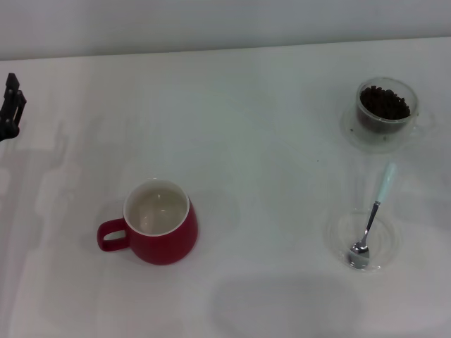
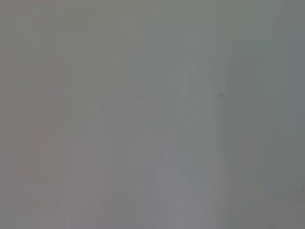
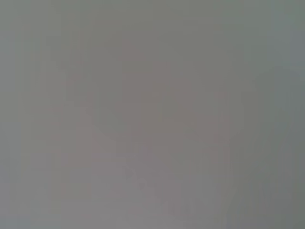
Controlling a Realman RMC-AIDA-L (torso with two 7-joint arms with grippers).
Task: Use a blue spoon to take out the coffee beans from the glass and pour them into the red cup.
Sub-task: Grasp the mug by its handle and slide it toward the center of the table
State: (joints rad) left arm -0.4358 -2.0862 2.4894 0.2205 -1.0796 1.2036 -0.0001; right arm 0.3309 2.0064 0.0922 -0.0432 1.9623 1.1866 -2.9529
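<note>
No writing shows; the left claw (image 1: 10, 105), grip unreadable, sits far from the red cup (image 1: 161, 224) and the blue spoon (image 1: 372, 218).

no readable text, labels or numbers (none anywhere)

Red cup (image 1: 163, 232); pale-blue-handled spoon (image 1: 372, 215).

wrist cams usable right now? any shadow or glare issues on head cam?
Left wrist view and right wrist view: blank grey blur, nothing resolvable. Head view: sharp, even light, soft shadows on the table; the glass and the clear dish under the blue spoon are faint; left end effector at the edge.
</note>
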